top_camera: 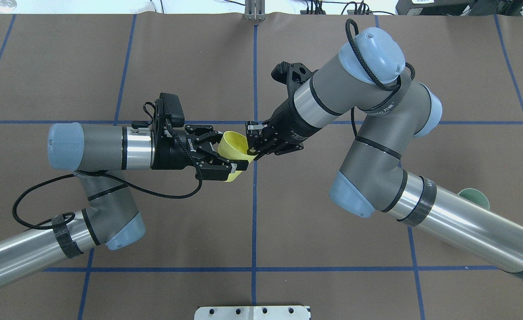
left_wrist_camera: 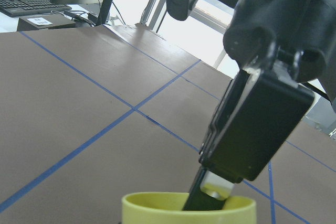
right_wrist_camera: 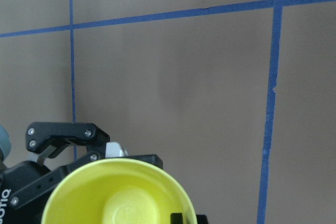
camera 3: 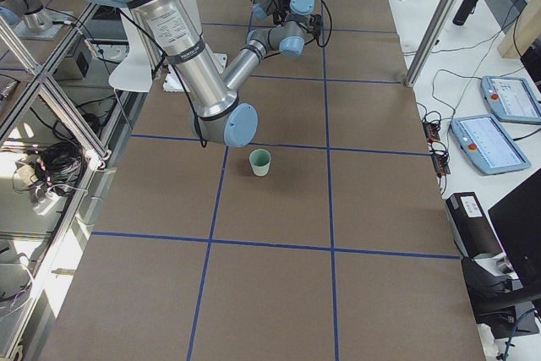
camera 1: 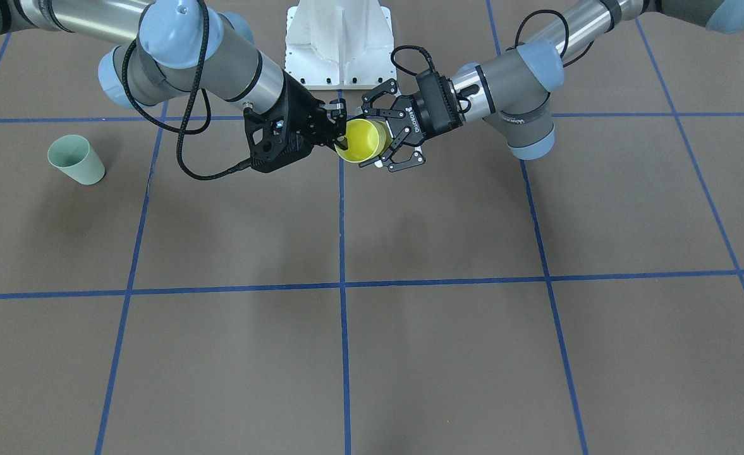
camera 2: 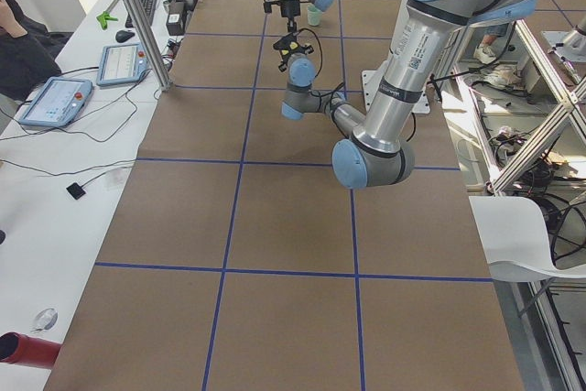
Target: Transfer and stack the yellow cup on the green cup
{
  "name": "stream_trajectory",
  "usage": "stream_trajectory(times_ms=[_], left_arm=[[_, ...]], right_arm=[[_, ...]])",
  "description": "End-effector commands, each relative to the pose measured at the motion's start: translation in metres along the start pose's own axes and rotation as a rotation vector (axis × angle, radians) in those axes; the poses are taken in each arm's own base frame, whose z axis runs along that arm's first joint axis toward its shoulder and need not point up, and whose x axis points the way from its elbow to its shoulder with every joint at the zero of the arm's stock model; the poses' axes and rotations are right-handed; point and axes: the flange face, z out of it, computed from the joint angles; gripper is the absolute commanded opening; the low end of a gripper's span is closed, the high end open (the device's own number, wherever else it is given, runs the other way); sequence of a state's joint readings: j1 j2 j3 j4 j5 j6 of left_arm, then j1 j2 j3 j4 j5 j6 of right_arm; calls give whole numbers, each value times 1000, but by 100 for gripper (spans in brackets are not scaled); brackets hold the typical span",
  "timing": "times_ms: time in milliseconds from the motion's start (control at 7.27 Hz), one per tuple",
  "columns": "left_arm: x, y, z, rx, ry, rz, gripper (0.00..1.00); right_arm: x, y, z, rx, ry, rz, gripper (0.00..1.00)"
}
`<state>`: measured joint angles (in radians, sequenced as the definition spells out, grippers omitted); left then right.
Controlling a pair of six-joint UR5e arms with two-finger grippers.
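The yellow cup [camera 1: 362,139] is held on its side above the table's middle, its mouth toward my right arm. My left gripper [camera 1: 372,139] is opening around its body; it also shows in the overhead view [top_camera: 229,150]. My right gripper [camera 1: 339,126] is nearly shut at the cup's rim, with one finger inside the mouth and the other outside. The right wrist view looks into the cup [right_wrist_camera: 115,198], and the left wrist view shows its rim [left_wrist_camera: 184,208]. The green cup [camera 1: 76,159] stands upright on the table on my right side. In the overhead view the green cup [top_camera: 474,195] is partly hidden behind my right arm.
The white robot base [camera 1: 339,44] stands at the table's near edge between the arms. Blue tape lines [camera 1: 342,284] grid the brown tabletop. Benches with tablets [camera 3: 486,137] and cables run along the operators' side.
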<state>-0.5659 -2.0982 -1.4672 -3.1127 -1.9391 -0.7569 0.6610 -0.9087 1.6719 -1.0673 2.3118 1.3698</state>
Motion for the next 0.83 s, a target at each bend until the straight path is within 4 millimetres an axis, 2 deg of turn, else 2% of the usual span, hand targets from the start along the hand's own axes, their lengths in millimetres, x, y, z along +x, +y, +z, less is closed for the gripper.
stream_trajectory(times_ms=[0,413,688], left_arm=[[1,-1,0,3,2,-9,100],[3,-4,-1,8,5,-38,100],[2,-4,-2,9,2,-44,100]], right_arm=[[-1,1,-1,1,-2,-1,0],[4,-2,-5,13,2,38,0],[30,-16,-17,40,27,67,0]])
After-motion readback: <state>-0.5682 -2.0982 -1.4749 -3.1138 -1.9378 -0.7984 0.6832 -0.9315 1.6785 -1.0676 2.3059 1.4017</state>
